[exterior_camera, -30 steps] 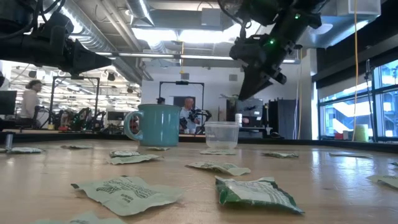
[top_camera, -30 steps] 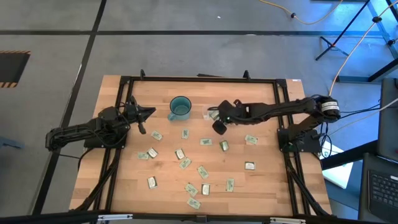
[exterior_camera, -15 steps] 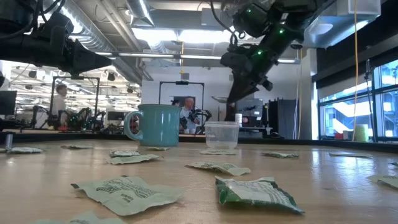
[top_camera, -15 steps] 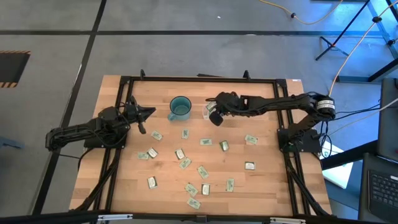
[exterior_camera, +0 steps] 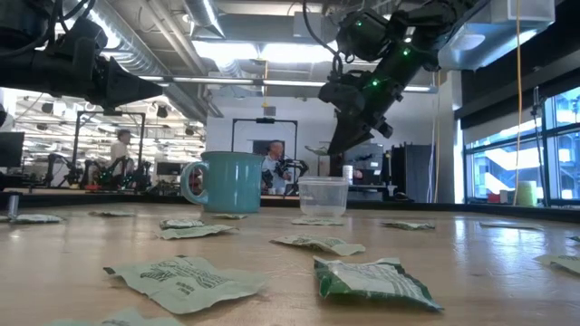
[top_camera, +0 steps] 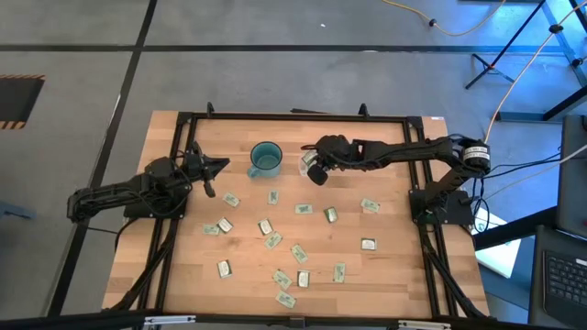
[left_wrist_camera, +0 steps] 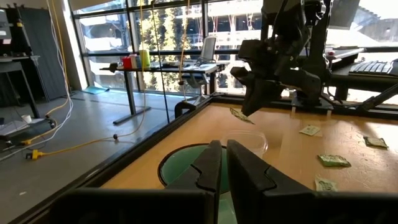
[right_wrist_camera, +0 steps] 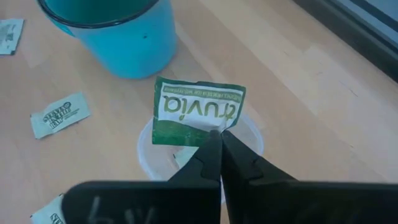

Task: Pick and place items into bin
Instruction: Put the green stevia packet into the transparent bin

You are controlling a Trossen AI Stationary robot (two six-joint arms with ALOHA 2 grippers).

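Note:
My right gripper (top_camera: 315, 172) hangs over the clear cup, the bin (right_wrist_camera: 149, 152), shut on a pale green packet (right_wrist_camera: 198, 112). In the low view the packet (exterior_camera: 317, 145) sticks out level above the bin (exterior_camera: 323, 196). One packet lies inside the bin (right_wrist_camera: 181, 155). Several more packets (top_camera: 275, 240) lie flat on the wooden table. The teal mug (top_camera: 265, 159) stands just left of the bin. My left gripper (top_camera: 220, 166) waits at the table's left, level, shut on nothing (left_wrist_camera: 224, 168). My right gripper pinches the packet near one corner between its two fingertips. The fingers slant down from the table's right side. The packet sticks out beyond the fingertips, printed face toward the wrist camera, lifted clear above the bin's mouth.
The teal mug (exterior_camera: 227, 181) stands close beside the bin on its left. Loose packets (exterior_camera: 186, 281) are scattered over the table's middle and near half. A black frame (top_camera: 293, 117) runs along the table's edges. People show in the room beyond.
My right gripper has carried the packet toward the table's far left, from over the bare table to over the bin, sinking slightly. It stays shut on the packet.

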